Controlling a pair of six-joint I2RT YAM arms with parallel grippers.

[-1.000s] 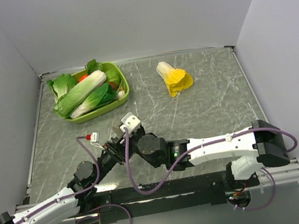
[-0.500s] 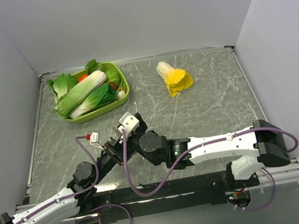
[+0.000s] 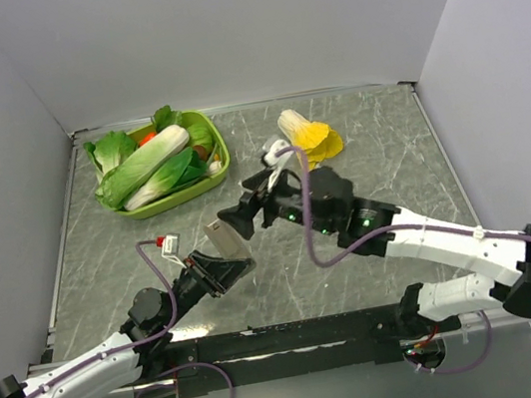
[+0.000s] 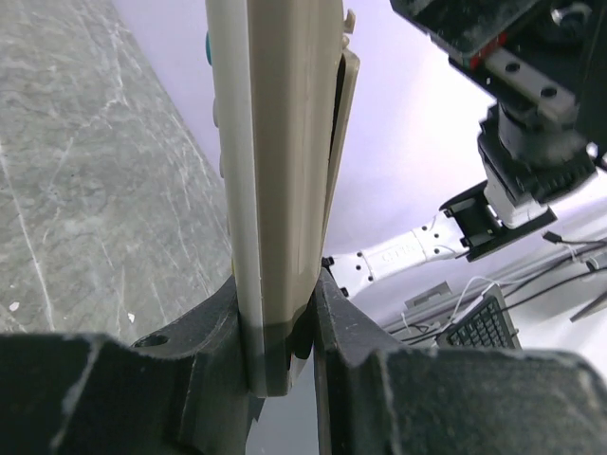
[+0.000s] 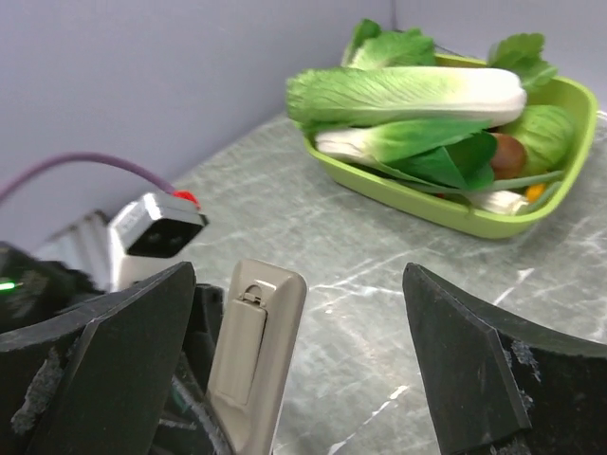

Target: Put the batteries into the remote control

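The grey marbled table (image 3: 395, 188) carries both arms. The right arm (image 3: 434, 243) reaches across to the middle and the left arm (image 3: 81, 375) comes up from the near left corner. At the far left sits a green tray (image 3: 223, 155) heaped with leafy toy vegetables (image 3: 149, 167), and a yellow-and-white toy cabbage (image 3: 312, 141) lies well apart from it at the far middle. The right gripper (image 3: 245, 217) hangs just beyond the remote control (image 3: 223, 238) with its jaws spread wide, gripping nothing. The left gripper (image 4: 275, 332) is clamped tight on the remote's lower end and holds it upright above the table, grey-beige back toward the right wrist camera. The battery cover (image 5: 248, 327) lies on that back; one edge seems slightly lifted, though the close view leaves that uncertain.
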